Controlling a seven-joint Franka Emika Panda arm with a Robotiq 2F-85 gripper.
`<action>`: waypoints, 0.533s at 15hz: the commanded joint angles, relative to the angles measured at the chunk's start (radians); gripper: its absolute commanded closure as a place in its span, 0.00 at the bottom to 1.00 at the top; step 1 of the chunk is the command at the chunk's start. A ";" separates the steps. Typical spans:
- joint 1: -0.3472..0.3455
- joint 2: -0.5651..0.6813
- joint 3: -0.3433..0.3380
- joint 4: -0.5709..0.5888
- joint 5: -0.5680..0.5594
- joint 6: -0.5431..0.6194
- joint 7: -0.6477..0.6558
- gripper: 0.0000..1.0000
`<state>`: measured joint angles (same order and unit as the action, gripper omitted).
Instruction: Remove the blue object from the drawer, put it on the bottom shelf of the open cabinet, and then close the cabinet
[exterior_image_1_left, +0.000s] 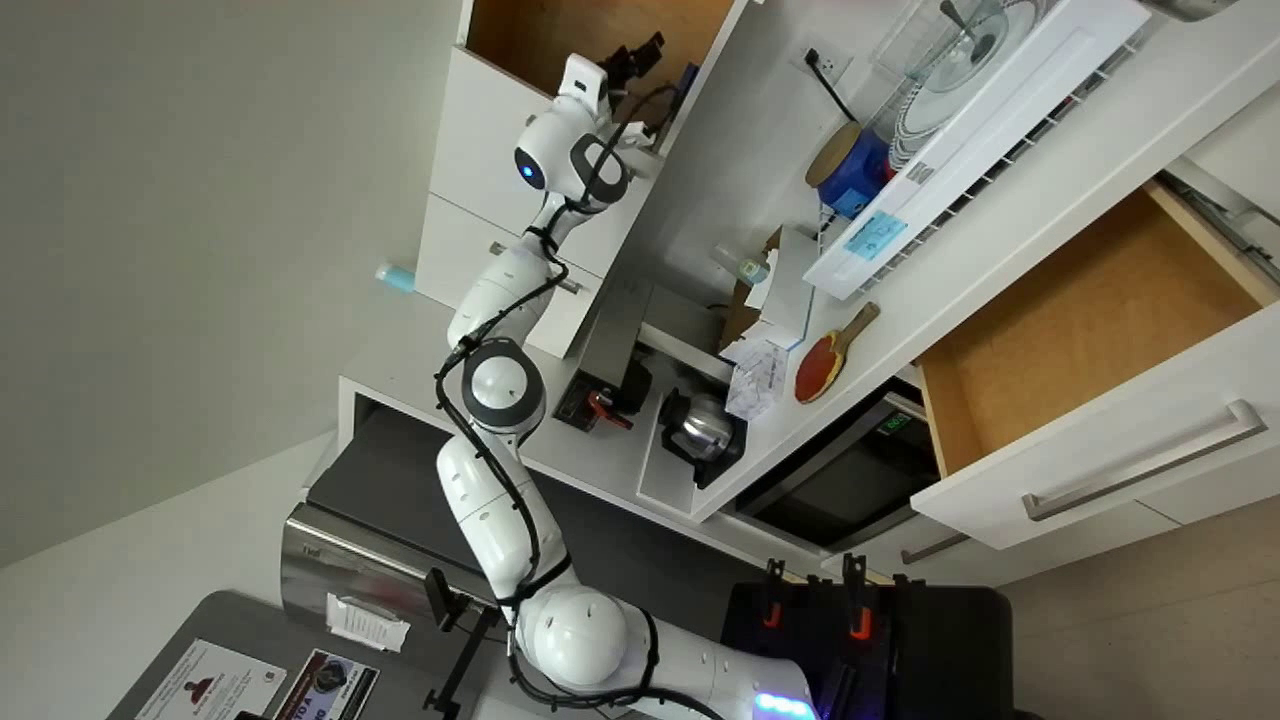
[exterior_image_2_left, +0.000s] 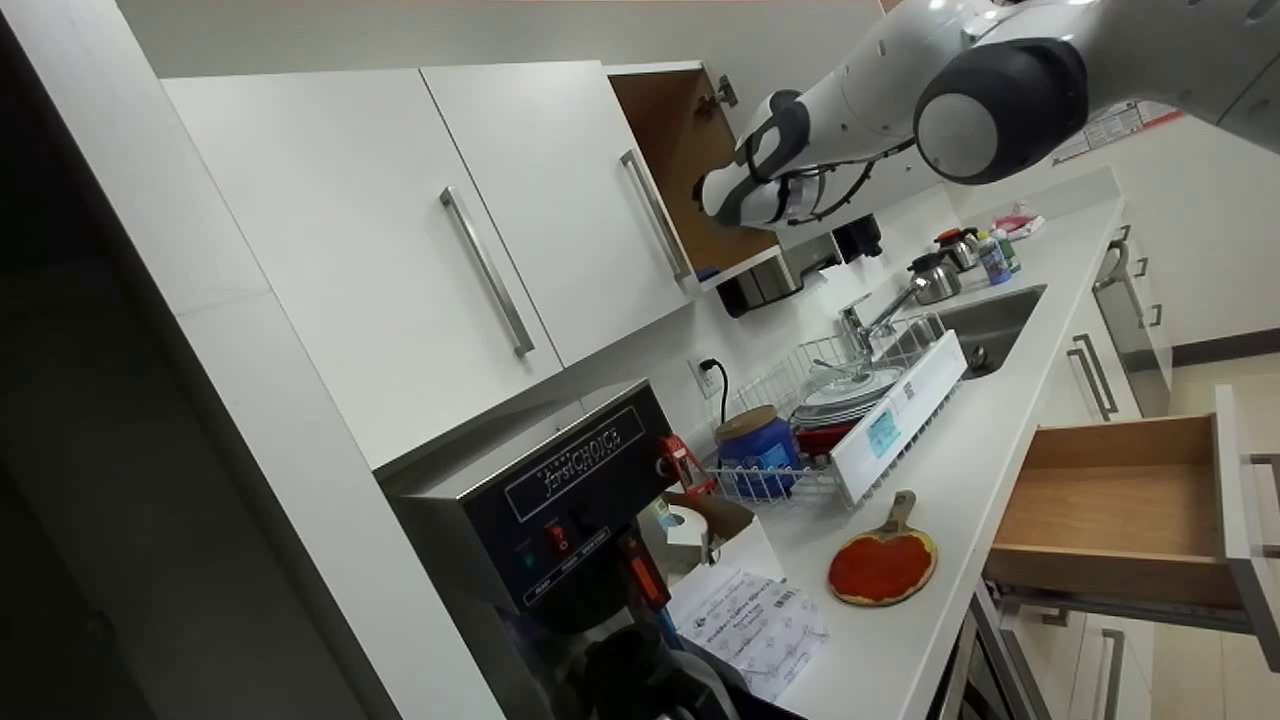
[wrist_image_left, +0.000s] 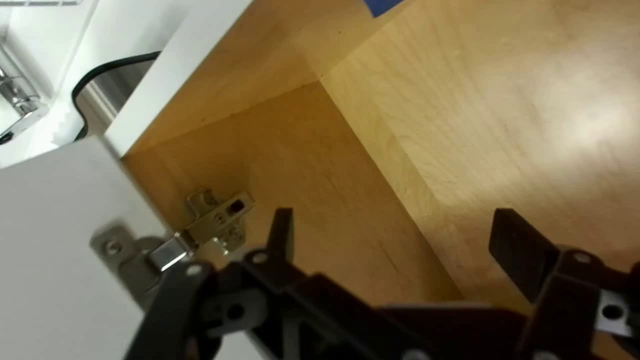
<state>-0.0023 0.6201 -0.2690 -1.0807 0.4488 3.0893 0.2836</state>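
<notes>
The white cabinet (exterior_image_1_left: 545, 25) stands open high on the wall, its brown wood interior (exterior_image_2_left: 655, 125) showing. In the wrist view its door (wrist_image_left: 55, 235) is swung out at the left on a metal hinge. On the bottom shelf lies the blue object (exterior_image_1_left: 687, 82), small in both exterior views; only a blue corner (wrist_image_left: 382, 5) shows at the wrist view's top edge. My gripper (wrist_image_left: 393, 215) is inside the cabinet, its fingers wide apart with nothing between them, clear of the blue object. Lower down, the drawer (exterior_image_1_left: 1085, 330) is pulled out, and its visible floor is bare.
The cabinet's side wall and hinge (wrist_image_left: 220, 217) are close to the left finger. Closed doors (exterior_image_2_left: 520, 170) with bar handles adjoin the opening. Beneath are a dish rack with a blue jar (exterior_image_2_left: 758, 450), a paddle (exterior_image_2_left: 885, 565) and a coffee machine (exterior_image_2_left: 570, 480).
</notes>
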 joint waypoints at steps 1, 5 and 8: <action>0.011 -0.125 -0.073 -0.072 -0.043 -0.179 -0.004 0.00; 0.005 -0.251 -0.113 -0.128 -0.090 -0.412 -0.055 0.00; 0.001 -0.336 -0.134 -0.180 -0.132 -0.595 -0.084 0.00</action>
<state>-0.0131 0.3981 -0.3903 -1.1510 0.3578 2.6274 0.2407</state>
